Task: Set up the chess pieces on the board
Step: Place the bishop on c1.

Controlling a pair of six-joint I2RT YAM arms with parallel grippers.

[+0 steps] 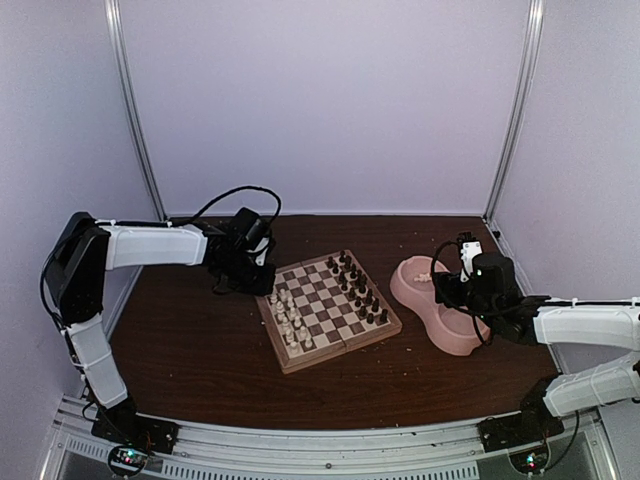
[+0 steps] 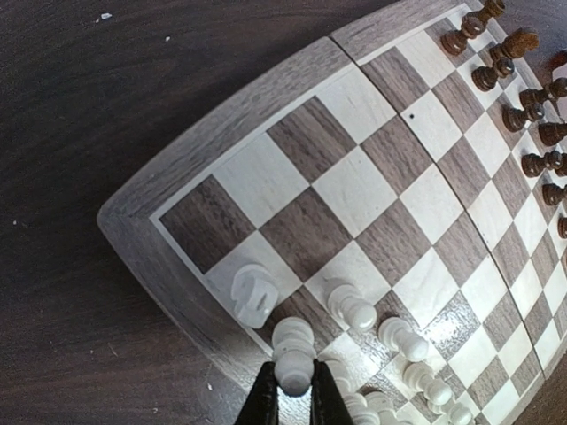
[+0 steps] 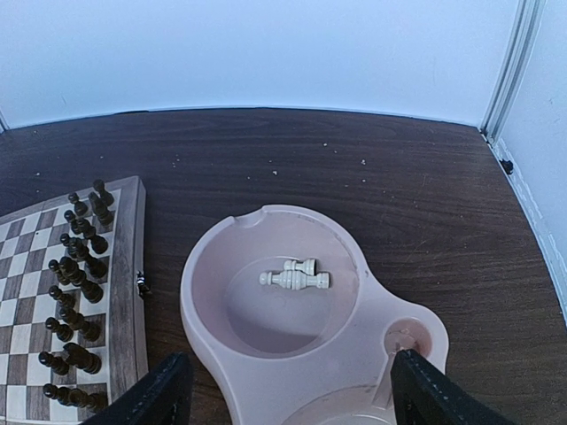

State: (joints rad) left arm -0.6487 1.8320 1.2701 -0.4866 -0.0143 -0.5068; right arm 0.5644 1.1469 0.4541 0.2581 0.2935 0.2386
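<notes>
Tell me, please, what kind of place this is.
Probably a robot test cell, not a home: plain pale walls and metal posts enclose a dark table holding a chessboard and pink bowl, and the left arm and right arm stand on a rail.

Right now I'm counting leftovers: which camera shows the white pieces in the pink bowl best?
Right wrist: it looks straight into the bowl, two white pieces lying inside. Top view shows the bowl small, contents unclear; left wrist misses it.
</notes>
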